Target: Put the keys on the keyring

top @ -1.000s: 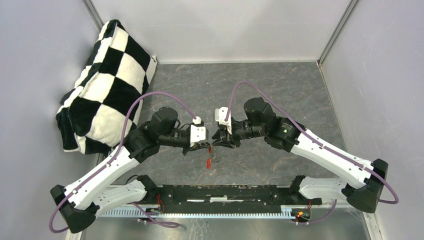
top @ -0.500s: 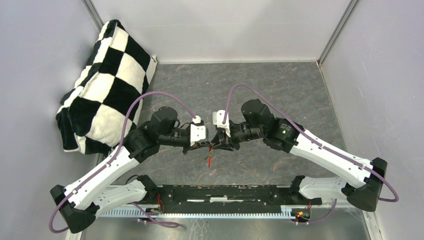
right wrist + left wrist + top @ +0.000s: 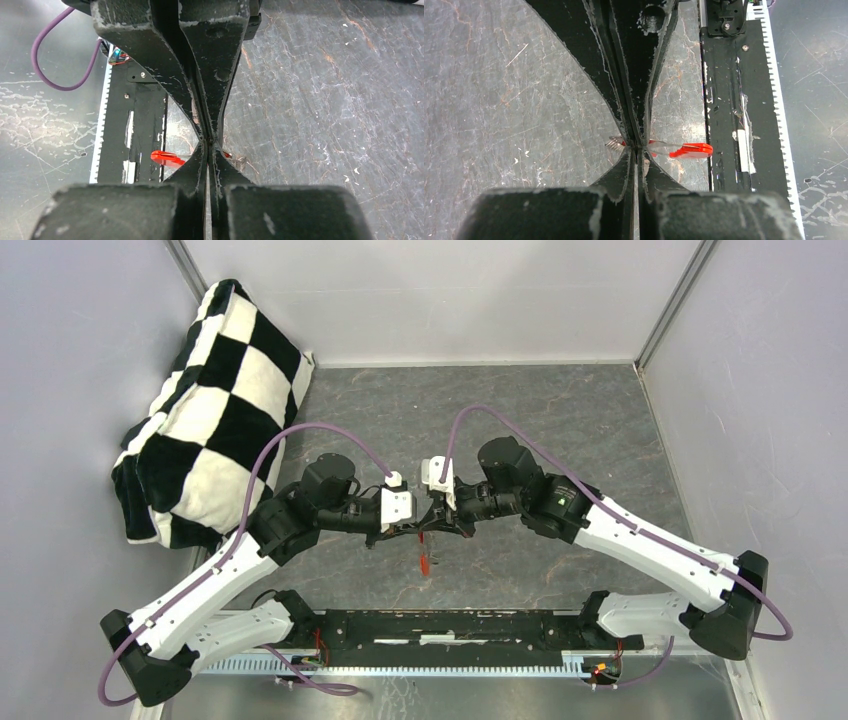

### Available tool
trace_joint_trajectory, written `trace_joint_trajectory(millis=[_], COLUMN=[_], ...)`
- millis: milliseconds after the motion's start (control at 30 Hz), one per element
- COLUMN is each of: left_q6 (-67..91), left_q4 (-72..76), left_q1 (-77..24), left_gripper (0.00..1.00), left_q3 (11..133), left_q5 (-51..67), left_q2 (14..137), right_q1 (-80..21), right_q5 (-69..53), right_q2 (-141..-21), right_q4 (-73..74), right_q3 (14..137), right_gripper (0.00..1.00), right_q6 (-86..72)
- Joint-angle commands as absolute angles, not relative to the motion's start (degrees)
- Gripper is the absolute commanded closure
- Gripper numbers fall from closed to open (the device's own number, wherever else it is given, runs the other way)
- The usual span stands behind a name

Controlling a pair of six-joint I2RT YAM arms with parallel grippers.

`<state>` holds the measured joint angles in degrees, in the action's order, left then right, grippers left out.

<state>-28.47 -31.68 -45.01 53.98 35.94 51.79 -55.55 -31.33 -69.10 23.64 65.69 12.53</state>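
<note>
From my seat, both arms are folded inward so the tools meet nose to nose over the middle of the surface [image 3: 560, 430]. The left arm [image 3: 215, 575] and right arm [image 3: 650, 540] each run out from the near edge, elbows splayed and wrists turned level to face each other. I read that as a mid-air handover pose: one side steadies the hardware while the other works on it. The left end effector [image 3: 638, 150] is pressed together, and I judge it is pinching the keyring [image 3: 614, 144] - its grey toothed arc pokes out on one side of the tips. The red-headed key [image 3: 691, 150] juts out the other side, toward the near edge and clear of the surface. The right end effector [image 3: 209, 145] is also pressed together at that same knot, tip against tip. I cannot tell whether it has caught the ring, the key blade or nothing - the fingers hide the contact. I cannot find the black-headed key in any view.
</note>
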Motion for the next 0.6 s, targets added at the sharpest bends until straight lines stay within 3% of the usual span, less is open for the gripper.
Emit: trace_joint_trajectory(millis=[0,100,167,267,433,567], left_q6=[-29.7,-29.7,-29.6,-29.5,-31.1,-28.9], left_q4=[-28.2,-28.2,-28.2,-28.9,-28.8,-22.7], left_q1=[-45.0,-45.1,-45.0,-45.0,-45.0,-45.0], left_gripper=[0.98,0.96,0.69,0.48,0.41,0.43], left_q3=[55.2,55.5,55.7,55.9,53.9,51.7], left_q5=[36.1,36.6,36.7,35.7,32.6,30.0], left_q2=[50.6,50.6,50.5,50.3,48.6,46.7], right_q1=[-55.8,-55.6,-55.2,-54.2,-51.5,-50.9], right_q5=[-28.9,-26.4,-26.1,-26.9,-31.0,-34.0], right_q2=[-69.2,-68.1,-66.4,-60.9,-53.8,-53.7], right_q4=[25.5,25.1,21.2,7.9,-13.9,-22.6], right_q3=[68.0,67.9,66.2,59.0,46.5,42.6], right_gripper=[0.99,1.00,1.00,1.00,1.00,1.00], right_q6=[13.9,14.2,12.7,7.6,-3.9,-10.6])
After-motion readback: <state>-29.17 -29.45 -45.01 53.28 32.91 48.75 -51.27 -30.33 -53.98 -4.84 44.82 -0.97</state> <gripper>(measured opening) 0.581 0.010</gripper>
